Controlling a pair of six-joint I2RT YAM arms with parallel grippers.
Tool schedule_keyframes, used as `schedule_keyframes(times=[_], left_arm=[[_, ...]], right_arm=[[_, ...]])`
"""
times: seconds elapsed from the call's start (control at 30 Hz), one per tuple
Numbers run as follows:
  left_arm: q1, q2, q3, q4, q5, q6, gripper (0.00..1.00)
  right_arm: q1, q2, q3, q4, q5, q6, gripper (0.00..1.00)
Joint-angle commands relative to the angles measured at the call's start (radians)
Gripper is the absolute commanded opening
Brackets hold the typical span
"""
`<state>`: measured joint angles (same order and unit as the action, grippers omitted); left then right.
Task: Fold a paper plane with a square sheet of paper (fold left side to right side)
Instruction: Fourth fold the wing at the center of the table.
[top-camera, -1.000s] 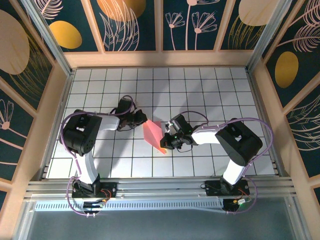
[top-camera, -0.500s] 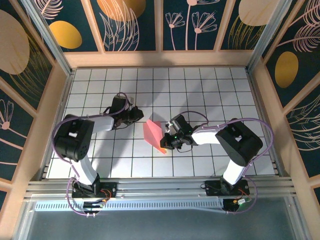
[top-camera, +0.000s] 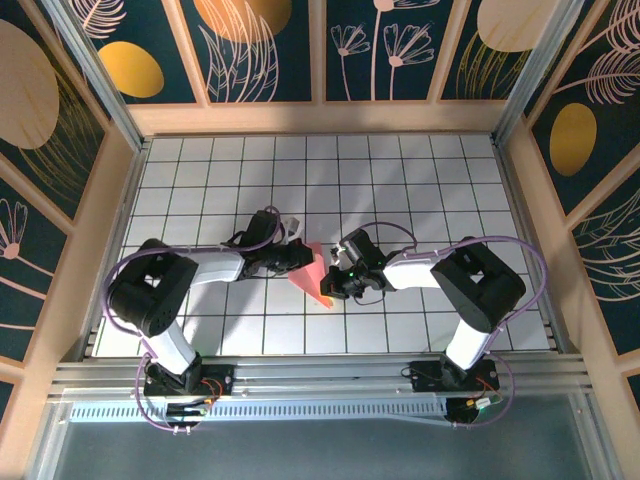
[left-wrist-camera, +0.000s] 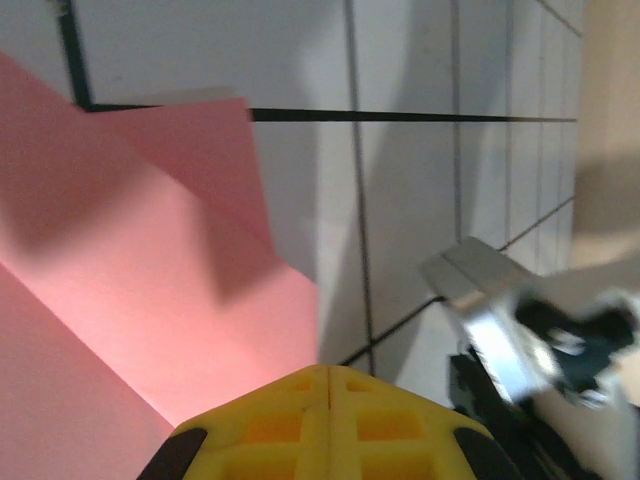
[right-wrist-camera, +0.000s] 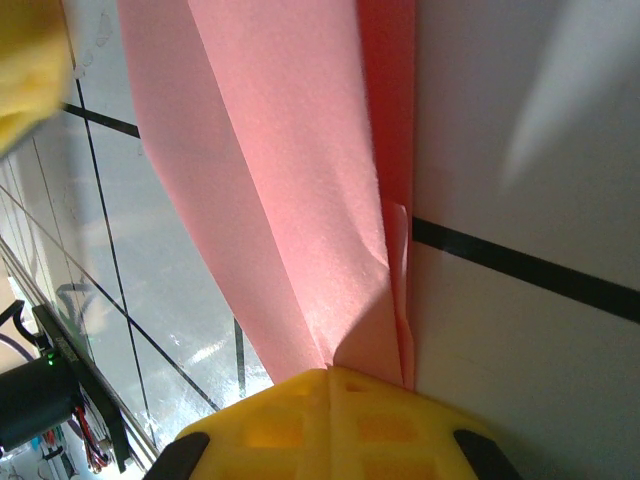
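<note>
Right gripper (right-wrist-camera: 330, 374): jaws closed, pinching the paper (right-wrist-camera: 290, 180) at a folded edge, with the layers running up and away from the tips. Left gripper (left-wrist-camera: 325, 374): jaws closed flat together, tips at the paper's edge. Could not tell whether a layer was caught there. The grippers faced each other with the paper between them, one side tilted up off the table (top-camera: 400, 190). Paper sat near the table's middle, creased, one flap folded over. A dark tile line ran under it.
</note>
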<state>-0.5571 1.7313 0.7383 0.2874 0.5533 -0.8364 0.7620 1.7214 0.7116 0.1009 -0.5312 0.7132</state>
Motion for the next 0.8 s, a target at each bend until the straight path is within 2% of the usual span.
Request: schedule_keyframes(times=[0.0, 0.4, 0.6, 0.77], left_arm=[[0.003, 0.064, 0.038, 0.0, 0.011, -0.015, 0.01], [0.003, 0.126, 0.01, -0.042, -0.103, -0.071, 0.0], [0.003, 0.135, 0.013, -0.063, -0.113, -0.061, 0.0], [0.003, 0.13, 0.018, -0.074, -0.115, -0.048, 0.0]], right_arm=[[0.015, 0.047, -0.04, -0.169, 0.103, 0.001, 0.0], [0.017, -0.01, -0.012, -0.137, 0.052, 0.005, 0.0], [0.015, -0.088, 0.023, 0.033, -0.066, 0.123, 0.0], [0.02, -0.041, 0.083, 0.004, -0.012, 0.093, 0.0]])
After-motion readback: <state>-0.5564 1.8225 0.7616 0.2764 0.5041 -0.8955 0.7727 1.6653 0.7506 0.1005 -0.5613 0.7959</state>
